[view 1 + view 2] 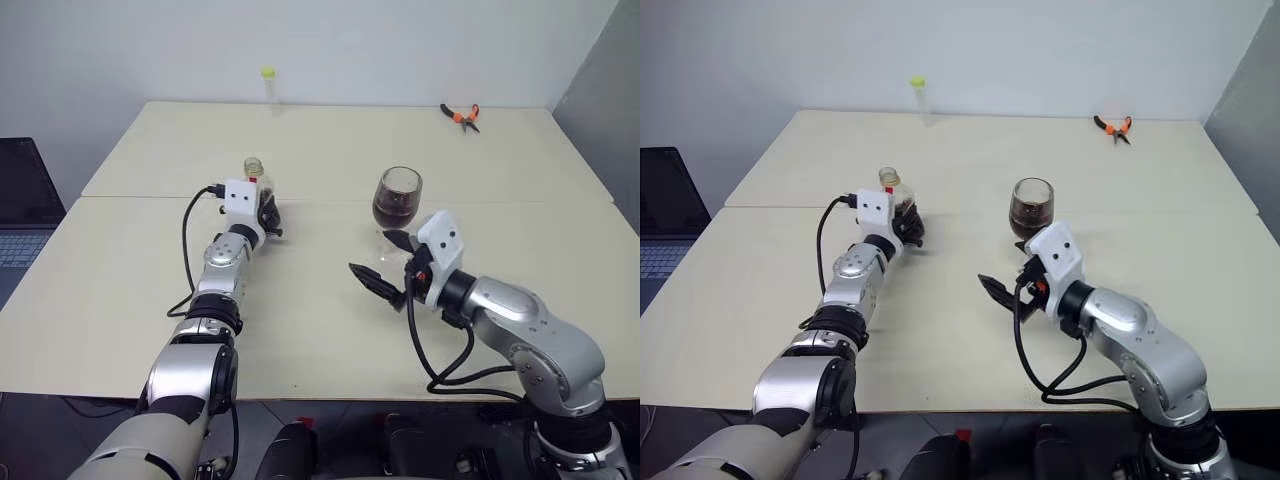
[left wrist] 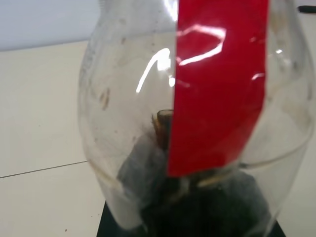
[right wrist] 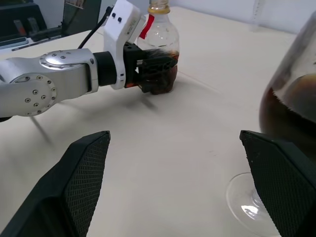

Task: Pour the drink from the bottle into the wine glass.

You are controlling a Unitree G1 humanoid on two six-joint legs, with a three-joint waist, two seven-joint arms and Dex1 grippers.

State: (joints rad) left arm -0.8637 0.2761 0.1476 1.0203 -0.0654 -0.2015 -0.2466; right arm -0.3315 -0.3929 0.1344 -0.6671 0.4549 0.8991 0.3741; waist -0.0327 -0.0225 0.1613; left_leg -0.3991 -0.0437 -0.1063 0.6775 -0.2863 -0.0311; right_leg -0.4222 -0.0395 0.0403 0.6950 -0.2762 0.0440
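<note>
**Bottle upright in left grip, glass partly filled, right jaws wide**

Head cameras. I log a pale table (image 1: 330, 330) carrying these items:
- The bottle (image 1: 262, 195), standing upright on the left half, left gripper (image 1: 268, 212) clamped round its lower body. No cap on the neck. A little of the drink (image 3: 165, 79) sits in its bottom. I judge it is being set down there, well apart from the glass, so it will not be knocked.
- The wine glass (image 1: 397, 200), right of centre, upright on its foot, bowl roughly half full of dark liquid. I read the pour as essentially done.
- The right gripper (image 1: 385, 262), on the near side of the glass and just beside it, jaws spread fully and gripping nothing. One finger lies close by the stem; I cannot tell if it touches.
- A thin clear tube (image 1: 268, 85) at the far edge, orange-handled pliers (image 1: 461, 116) at the far right, a laptop (image 1: 20, 215) off the left edge. None is in play.

Left wrist camera. The bottle's clear wall and red label (image 2: 219, 84) sit hard against the lens, confirming a tight hold low on the body.

Right wrist camera. Both black fingers (image 3: 81, 173) stand far apart with bare table between; the glass bowl and foot are beside one finger. Beyond them, the left gripper grips the bottle, base on the table. I judge release comes next.
</note>
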